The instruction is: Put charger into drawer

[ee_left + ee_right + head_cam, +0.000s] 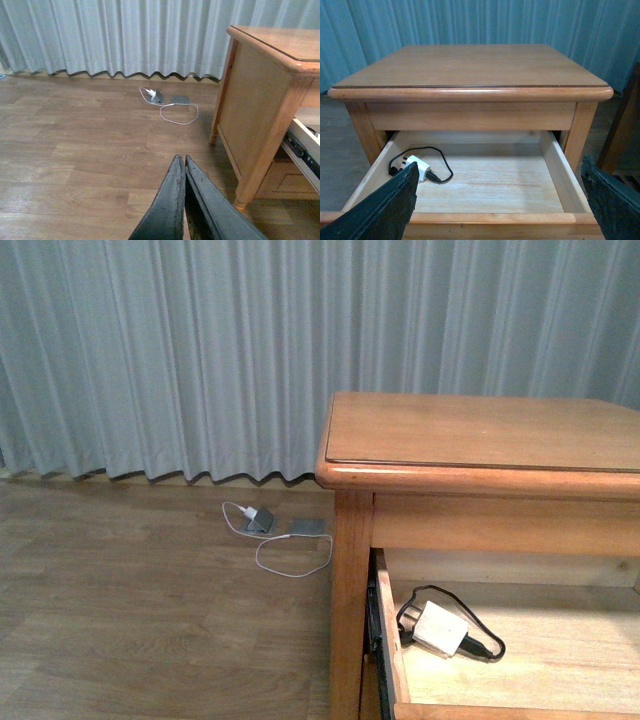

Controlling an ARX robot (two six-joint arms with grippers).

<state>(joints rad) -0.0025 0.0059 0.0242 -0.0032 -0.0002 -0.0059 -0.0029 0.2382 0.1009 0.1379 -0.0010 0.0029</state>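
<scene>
The white charger (440, 628) with its looped black cable lies inside the open drawer (520, 650) of the honey-coloured dresser, at the drawer's left end. It also shows in the right wrist view (420, 168), on the pale wood floor of the drawer (485, 187). My right gripper (500, 197) is open and empty, its dark fingers (385, 207) spread wide in front of the drawer's front rail. My left gripper (181, 162) is shut and empty, held above the wooden floor, left of the dresser. Neither arm shows in the front view.
The dresser top (480, 430) is bare. A white plug with a thin white cable (290, 555) and grey plates (308, 526) lie on the floor by the curtain (200, 350). A dresser leg (260, 160) stands near my left gripper. Dark furniture (622, 130) stands at the dresser's right.
</scene>
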